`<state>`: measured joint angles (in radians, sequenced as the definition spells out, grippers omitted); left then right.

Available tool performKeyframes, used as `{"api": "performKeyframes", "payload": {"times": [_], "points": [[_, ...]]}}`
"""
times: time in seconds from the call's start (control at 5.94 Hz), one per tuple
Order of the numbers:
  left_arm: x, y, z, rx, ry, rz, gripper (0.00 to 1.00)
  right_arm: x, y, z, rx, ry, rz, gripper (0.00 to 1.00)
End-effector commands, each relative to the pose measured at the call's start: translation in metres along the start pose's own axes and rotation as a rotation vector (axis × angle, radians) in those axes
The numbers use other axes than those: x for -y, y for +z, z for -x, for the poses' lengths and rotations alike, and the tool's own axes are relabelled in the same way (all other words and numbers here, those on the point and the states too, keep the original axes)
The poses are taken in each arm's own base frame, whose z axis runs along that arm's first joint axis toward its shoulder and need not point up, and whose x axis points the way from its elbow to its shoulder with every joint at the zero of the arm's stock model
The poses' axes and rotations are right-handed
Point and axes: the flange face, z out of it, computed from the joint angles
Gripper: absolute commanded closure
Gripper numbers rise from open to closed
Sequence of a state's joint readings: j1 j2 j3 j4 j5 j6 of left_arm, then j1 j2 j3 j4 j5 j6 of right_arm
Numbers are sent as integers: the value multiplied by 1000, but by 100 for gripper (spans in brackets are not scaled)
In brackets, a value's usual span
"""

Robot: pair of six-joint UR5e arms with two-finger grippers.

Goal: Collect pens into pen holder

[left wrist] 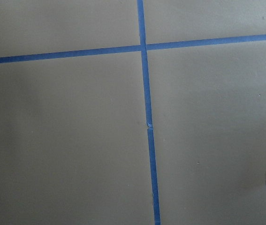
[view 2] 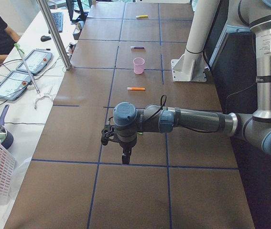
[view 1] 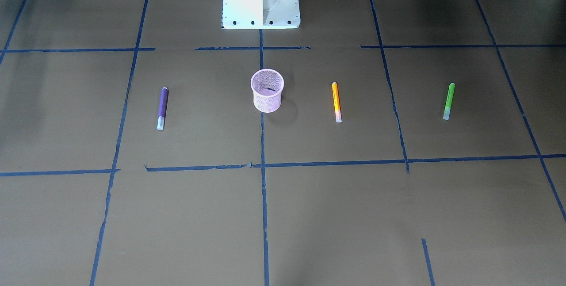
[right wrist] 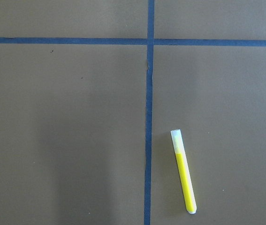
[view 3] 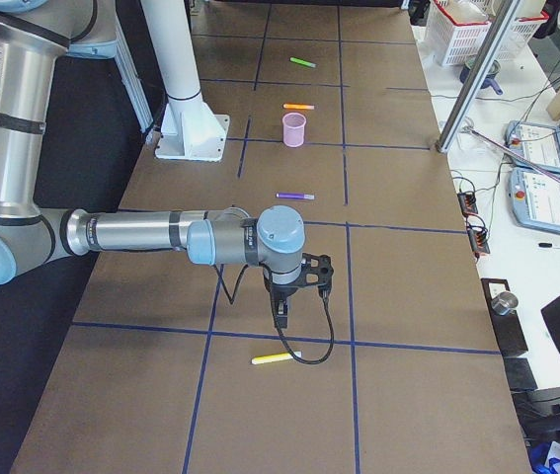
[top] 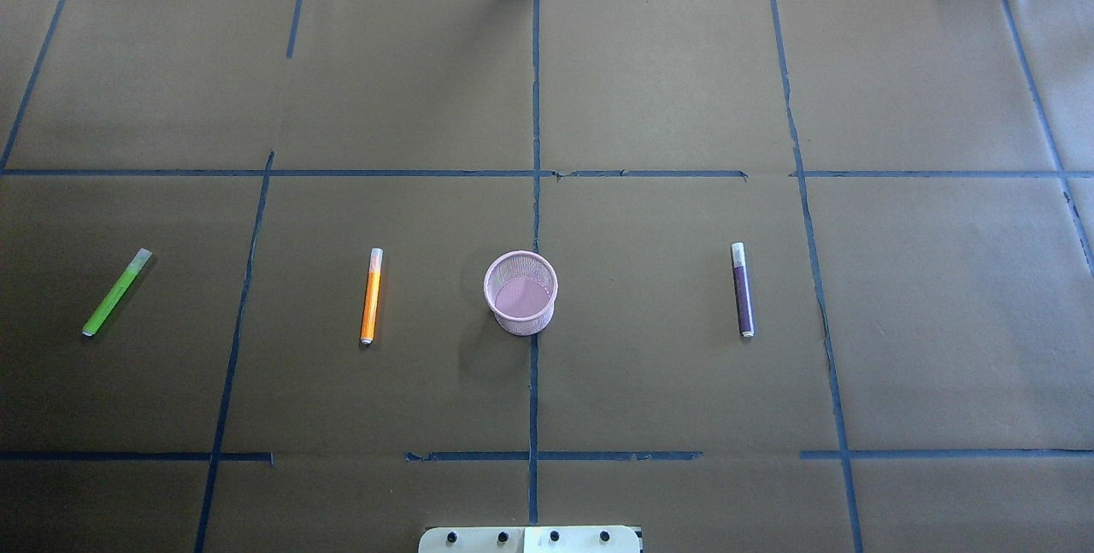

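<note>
pen holder [top: 513, 322]: round pink wire mesh; slim pens [top: 371, 295] lie flat.

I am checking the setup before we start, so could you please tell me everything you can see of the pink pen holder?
The pen holder is a small round cup of pink wire mesh, slightly tapered toward its base, open on top. It stands upright on the central blue tape line of the brown table cover. No pen shows inside, and nothing but that cover touches it.
</note>
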<state>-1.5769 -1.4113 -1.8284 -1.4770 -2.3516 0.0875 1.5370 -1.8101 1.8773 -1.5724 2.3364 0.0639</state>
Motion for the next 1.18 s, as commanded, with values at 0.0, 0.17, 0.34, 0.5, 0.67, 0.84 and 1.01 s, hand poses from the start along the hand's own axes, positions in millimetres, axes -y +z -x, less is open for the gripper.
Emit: {"api": "performKeyframes", "payload": {"times": [0.0, 0.17, 0.34, 0.5, 0.67, 0.84, 1.01], "points": [[-6, -1, -2, -3, 6, -1, 0, -1, 1, 1, 10, 3, 4, 0], [-7, 0, -1, -2, 5, 0, 0, -2, 1, 0, 10, 2, 3, 0], [-7, -1, -2, -3, 3, -1, 0, -2, 1, 1, 11, -1, -1, 0], [-7, -3, -3, -1, 3, -5, 0, -2, 2, 0, 11, -1, -1, 0], [-8, 3, 1, -2, 3, 6, 0, -2, 0, 2, 14, -4, -5, 0], [-18, 4, 3, -4, -6, 9, 0, -3, 3, 0, 18, 8, 2, 0], [-20, -3, -3, -2, 23, -26, 0, -3, 4, 3, 60, 9, 7, 0]]}}
